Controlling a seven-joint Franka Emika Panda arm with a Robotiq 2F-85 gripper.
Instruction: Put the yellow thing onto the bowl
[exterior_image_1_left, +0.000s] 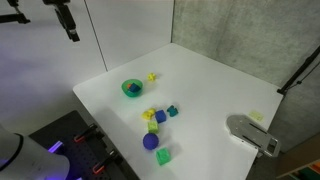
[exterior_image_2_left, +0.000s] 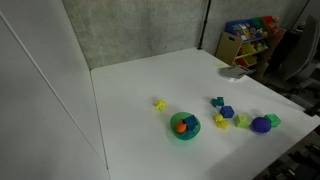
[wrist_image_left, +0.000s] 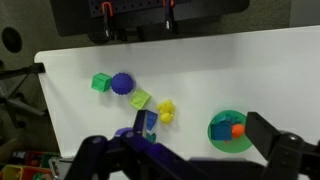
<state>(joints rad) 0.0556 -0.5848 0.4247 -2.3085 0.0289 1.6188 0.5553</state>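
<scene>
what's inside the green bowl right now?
One small orange piece sits in the bowl, next to a blue block. The yellow thing lies outside, on the table. The patch of bowl floor under the orange piece is covered.

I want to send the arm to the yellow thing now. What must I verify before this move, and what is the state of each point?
1. The tool is open: ok, by the wrist view.
2. The tool is empty: ok.
3. The yellow thing stands apart from the bowl: ok.
4. The bowl is empty: not ok, an orange piece lies inside.
5. The tool is over the yellow thing: not ok, it hangs high, far from it.
</scene>
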